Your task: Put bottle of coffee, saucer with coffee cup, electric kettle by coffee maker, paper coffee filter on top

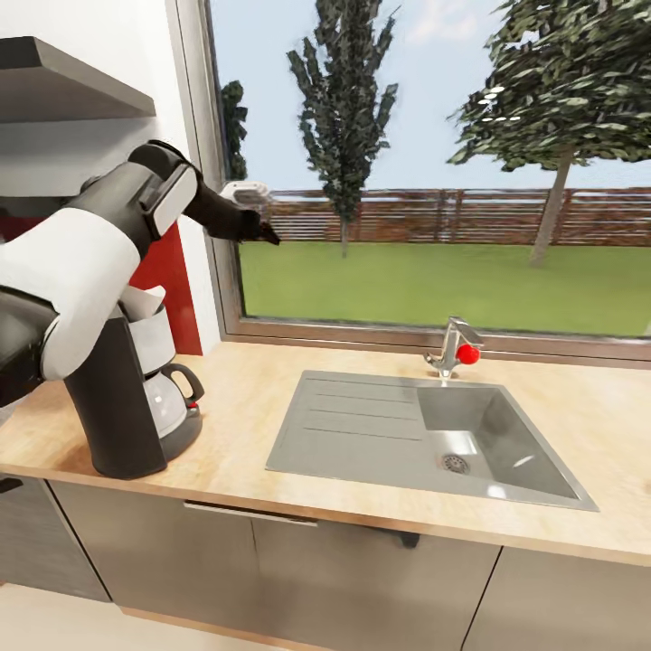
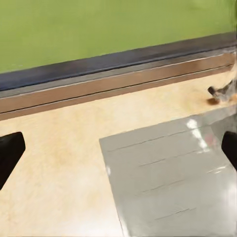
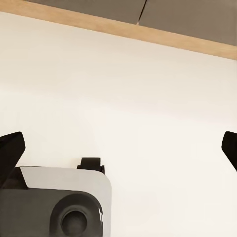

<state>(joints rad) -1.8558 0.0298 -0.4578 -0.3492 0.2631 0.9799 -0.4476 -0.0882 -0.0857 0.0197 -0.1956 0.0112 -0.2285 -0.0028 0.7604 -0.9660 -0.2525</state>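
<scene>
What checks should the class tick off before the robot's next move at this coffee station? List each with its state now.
1. Coffee maker on the countertop: ok.
2. Paper filter on top of the coffee maker: cannot tell, the left arm covers it.
3. Left gripper open, holding nothing: ok.
4. Right gripper open, holding nothing: ok.
5. Jar, saucer, cup and kettle beside the coffee maker: not ok.
6. Left gripper clear of the sink: ok.

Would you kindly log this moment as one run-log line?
left claw: open, empty, above countertop | right claw: open, empty | coffee maker: on countertop beside sink
</scene>
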